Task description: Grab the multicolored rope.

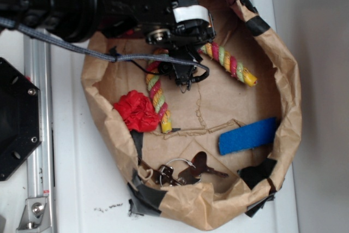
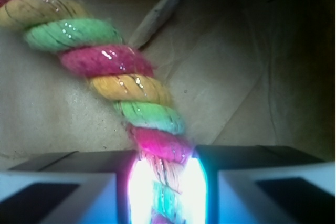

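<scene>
Although thick, the multicolored rope (image 1: 157,95) looks light and soft, a twisted cord of red, yellow and pale green strands with a fuzzy, slightly glittering surface that should give under pressure and offer plenty of friction, so slipping seems unlikely; I judge it limp enough that the free parts will sag when raised. It lies inside the brown paper bag (image 1: 286,107) that sits on the white desk (image 1: 76,189), bent in a U toward the bag's far rim: one leg runs down beside the red paper wad (image 1: 136,111), ending in a yellow tip near the bag's middle, and the other leg slants out toward the right wall, its yellow tip pointing past the blue block (image 1: 248,136). Each leg's long axis is thus a diagonal, the two spreading apart from the bend hidden under the arm. In the wrist view the pincer (image 2: 167,182) is clamped on the rope, its two pads pressing a red and green twist between them, the cord slanting away from the jaws to the upper left.
</scene>
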Available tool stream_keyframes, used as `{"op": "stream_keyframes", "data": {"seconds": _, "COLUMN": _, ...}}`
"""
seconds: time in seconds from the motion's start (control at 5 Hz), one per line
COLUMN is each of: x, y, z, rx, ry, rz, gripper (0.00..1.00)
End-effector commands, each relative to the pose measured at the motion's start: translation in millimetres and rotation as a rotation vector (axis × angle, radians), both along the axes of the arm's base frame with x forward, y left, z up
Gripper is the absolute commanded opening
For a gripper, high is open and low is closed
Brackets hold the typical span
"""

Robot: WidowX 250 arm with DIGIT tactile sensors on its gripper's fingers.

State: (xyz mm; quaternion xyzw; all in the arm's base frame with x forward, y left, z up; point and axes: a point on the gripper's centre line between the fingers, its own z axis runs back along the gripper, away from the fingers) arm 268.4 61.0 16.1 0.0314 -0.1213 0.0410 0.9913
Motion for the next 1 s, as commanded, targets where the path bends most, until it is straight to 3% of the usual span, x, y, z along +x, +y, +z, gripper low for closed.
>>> {"op": "stream_keyframes", "data": {"seconds": 0.0, "x": 19, "y": -40, "z": 106, "rx": -0.082, "ry": -0.058, "rz": 0.007, "gripper": 0.0}}
{"op": "stream_keyframes", "data": {"seconds": 0.2, "x": 25, "y": -48, "z": 135, "rx": -0.075, "ry": -0.019, "rz": -0.051, "gripper": 0.0}}
{"op": "stream_keyframes", "data": {"seconds": 0.4, "x": 22, "y": -59, "z": 133, "rx": 0.01, "ry": 0.049, "rz": -0.113, "gripper": 0.0}}
{"op": "stream_keyframes", "data": {"seconds": 0.8, "x": 17, "y": -47, "z": 130, "rx": 0.052, "ry": 0.036, "rz": -0.125, "gripper": 0.0}}
